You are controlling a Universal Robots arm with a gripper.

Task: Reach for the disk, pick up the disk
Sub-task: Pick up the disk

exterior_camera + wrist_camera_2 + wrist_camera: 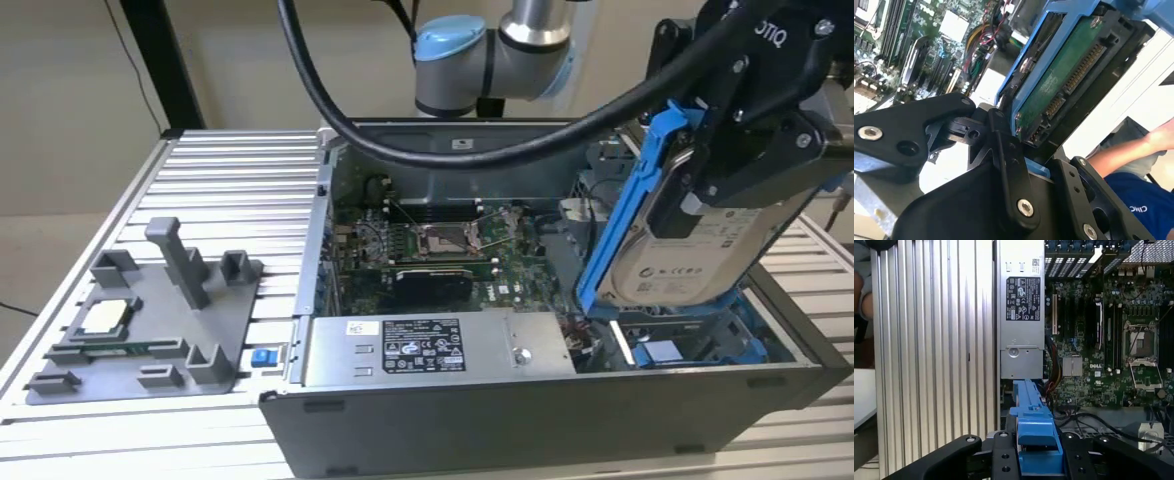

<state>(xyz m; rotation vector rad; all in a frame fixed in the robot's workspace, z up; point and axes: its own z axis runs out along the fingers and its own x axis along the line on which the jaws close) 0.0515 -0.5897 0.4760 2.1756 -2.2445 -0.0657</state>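
Hand [707, 170] clamped on one disk [694, 245], held tilted, lifted above open computer case [534, 420] at exterior view's right. Disk label white with black print, too small to read; blue bracket along edge. At exterior view's left, grey fixture [147, 320] on slatted surface [240, 180], carrying what looks like one square chip [107, 315]. Power supply [407, 350] bears one black-and-white sticker and a small white one.

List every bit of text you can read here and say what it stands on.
Motherboard: "DELL".
Disk: white label, black print too small to read.
Power supply: labels, print too small to read.
Gripper, shut on the disk: white letters "OTIQ", partly hidden by the black cable.
Blue shirt: white letters, cut off.
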